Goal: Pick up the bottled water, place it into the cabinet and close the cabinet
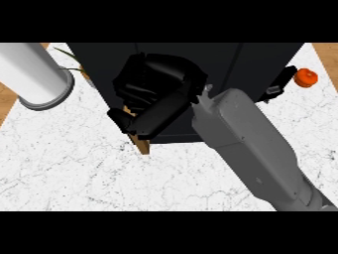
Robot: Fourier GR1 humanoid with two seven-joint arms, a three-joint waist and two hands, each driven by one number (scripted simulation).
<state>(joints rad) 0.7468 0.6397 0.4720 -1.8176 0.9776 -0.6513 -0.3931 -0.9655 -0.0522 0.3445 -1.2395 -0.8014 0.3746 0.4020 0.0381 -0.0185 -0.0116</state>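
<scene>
Worktop (91, 168) of white marble fills the head view, with a dark cabinet (259, 59) standing at the middle of its far edge. The right hand (157, 82) lies over the cabinet's front left part, its grey forearm (252, 144) coming in from the near right corner. Whether that hand is open or closed round anything cannot be told. The bottled water cannot be seen. A narrow wooden strip (141, 144) shows just below the hand at the cabinet's near edge. A white cylinder (25, 69) crosses the far left corner, and a small orange object (305, 77) sits beside the cabinet near the far right corner.
</scene>
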